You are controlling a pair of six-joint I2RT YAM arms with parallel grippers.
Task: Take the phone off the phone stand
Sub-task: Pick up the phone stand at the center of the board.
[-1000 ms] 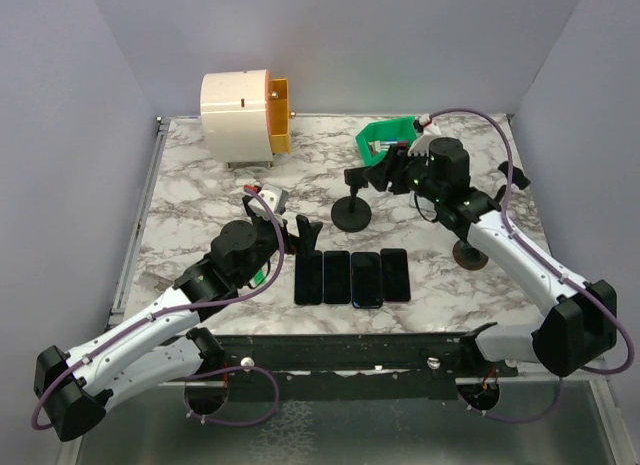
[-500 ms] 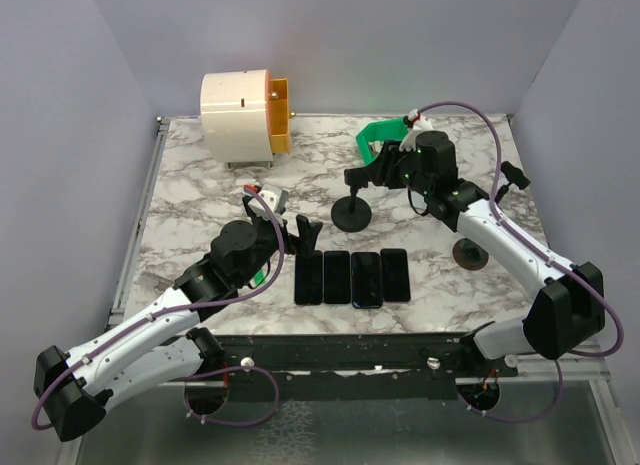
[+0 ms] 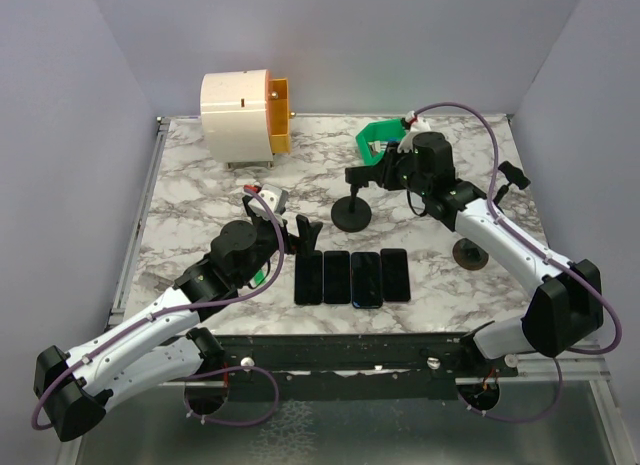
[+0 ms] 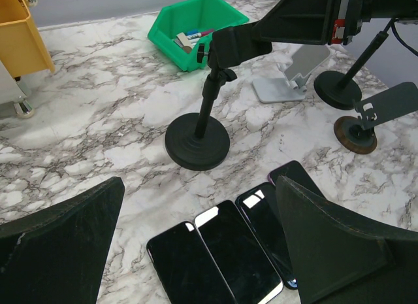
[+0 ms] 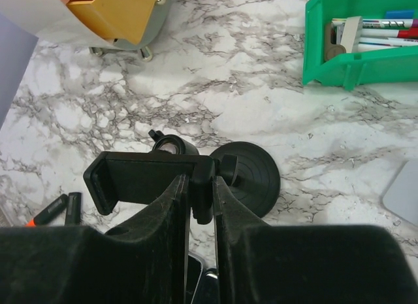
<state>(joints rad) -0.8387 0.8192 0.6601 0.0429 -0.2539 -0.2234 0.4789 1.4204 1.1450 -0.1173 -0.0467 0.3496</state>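
The black phone stand (image 3: 351,215) stands mid-table on a round base (image 4: 197,142), with its clamp holder (image 5: 140,176) on top. My right gripper (image 3: 386,173) is shut on the right end of that clamp (image 5: 201,186). I see no phone in the clamp in the right wrist view. Several black phones (image 3: 352,276) lie flat, side by side, near the front edge (image 4: 222,258). My left gripper (image 3: 308,231) is open and empty, hovering high above the table near the row's left end (image 4: 199,186).
A green bin (image 3: 385,137) of markers sits at the back, behind the stand. A white and orange drum (image 3: 243,110) is at the back left. A brown-based stand (image 3: 468,253), a white stand (image 4: 287,82) and another black stand (image 4: 336,88) are on the right.
My right gripper and wrist have shifted slightly back and left at the stand's clamp. The left arm and the phones have not moved.
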